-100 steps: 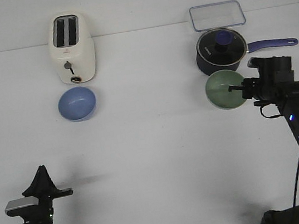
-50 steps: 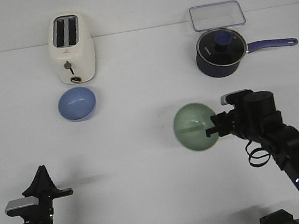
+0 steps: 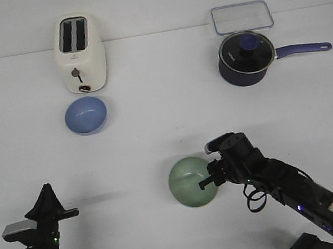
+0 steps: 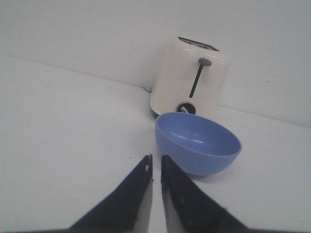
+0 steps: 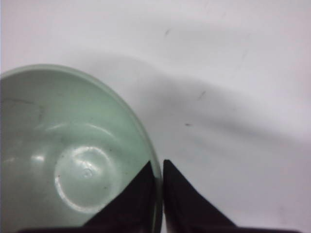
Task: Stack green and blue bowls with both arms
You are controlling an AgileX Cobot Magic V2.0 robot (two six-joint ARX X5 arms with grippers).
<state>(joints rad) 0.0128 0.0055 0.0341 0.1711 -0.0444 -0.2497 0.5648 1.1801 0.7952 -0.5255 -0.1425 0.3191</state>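
Note:
The pale green bowl (image 3: 191, 182) is near the front middle of the table, held by its rim in my right gripper (image 3: 208, 182), one finger inside and one outside. In the right wrist view the green bowl (image 5: 73, 160) fills the space beside the shut fingers (image 5: 158, 167). The light blue bowl (image 3: 85, 115) sits on the table in front of the toaster at the back left. My left gripper (image 3: 48, 208) rests at the front left, far from it, shut and empty. In the left wrist view the blue bowl (image 4: 198, 149) lies just beyond the left gripper (image 4: 156, 162).
A cream toaster (image 3: 80, 54) stands behind the blue bowl. A dark blue saucepan with glass lid (image 3: 245, 57) and a clear lidded box (image 3: 241, 17) stand at the back right. The toaster (image 4: 192, 80) also shows in the left wrist view.
My right arm has carried the green bowl from beside the saucepan toward the front and leftward, to the front middle of the table. The left arm and blue bowl have not moved.

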